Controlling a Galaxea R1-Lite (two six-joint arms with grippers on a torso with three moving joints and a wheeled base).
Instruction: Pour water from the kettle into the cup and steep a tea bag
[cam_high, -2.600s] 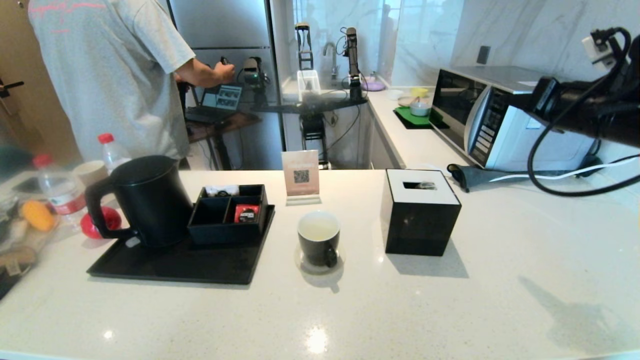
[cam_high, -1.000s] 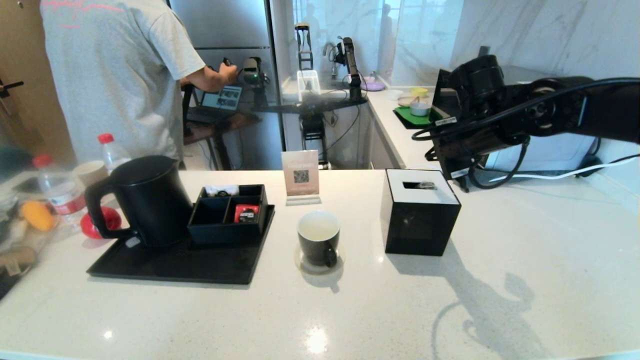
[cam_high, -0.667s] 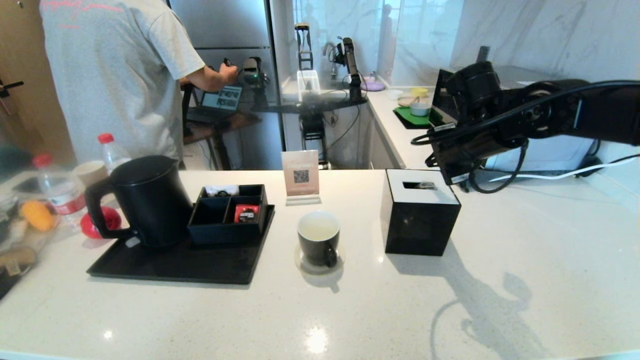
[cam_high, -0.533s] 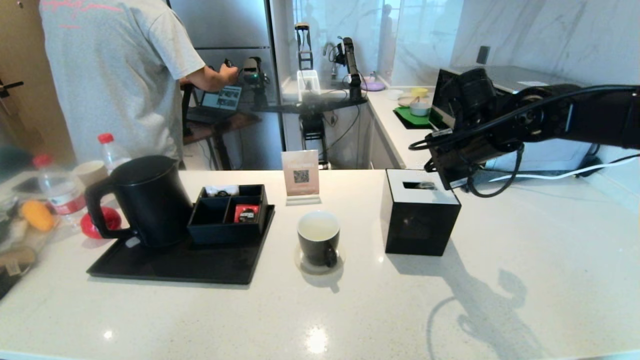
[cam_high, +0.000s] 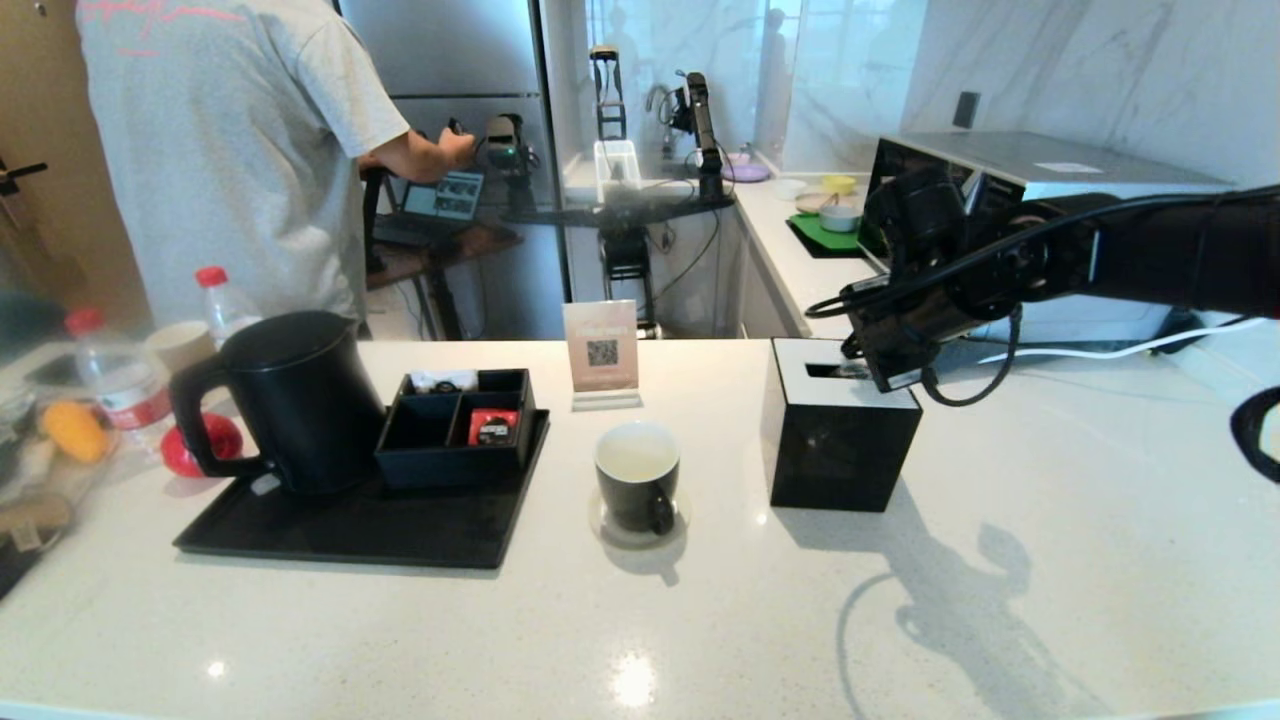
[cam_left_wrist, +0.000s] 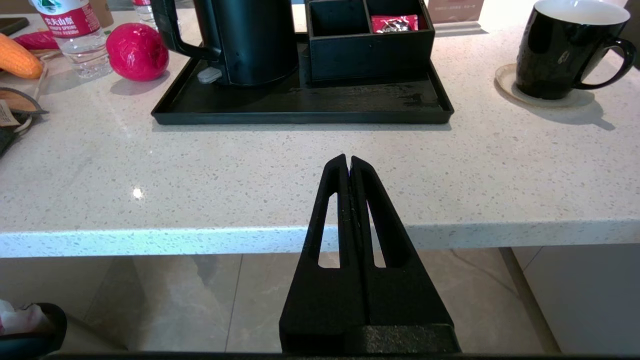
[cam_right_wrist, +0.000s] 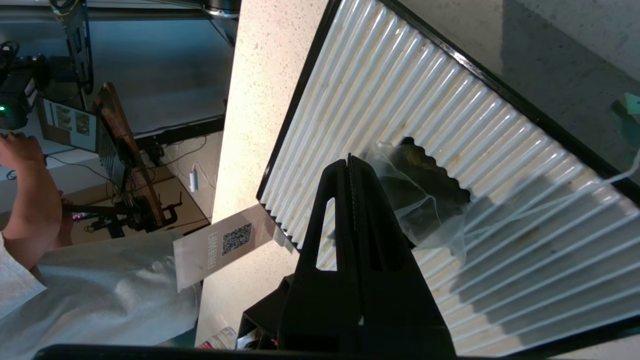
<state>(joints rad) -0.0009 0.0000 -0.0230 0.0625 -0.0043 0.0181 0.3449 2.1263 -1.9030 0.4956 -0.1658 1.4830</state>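
On the white speckled counter (cam_high: 700, 620), the right gripper (cam_right_wrist: 349, 162), fingers together, hovers over the box's (cam_high: 840, 440) ribbed top, seemingly just beside a tea bag (cam_right_wrist: 425, 195).

Kettle (cam_high: 295, 400) matte black; cup (cam_high: 638, 478) black outside, white inside; tabletop (cam_high: 640, 620) white with fine speckle; box (cam_high: 840, 430) black with white ribbed lid.

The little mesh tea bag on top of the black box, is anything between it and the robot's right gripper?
Nothing visible. The shut right gripper hangs just above the ribbed white lid, beside the translucent mesh tea bag.
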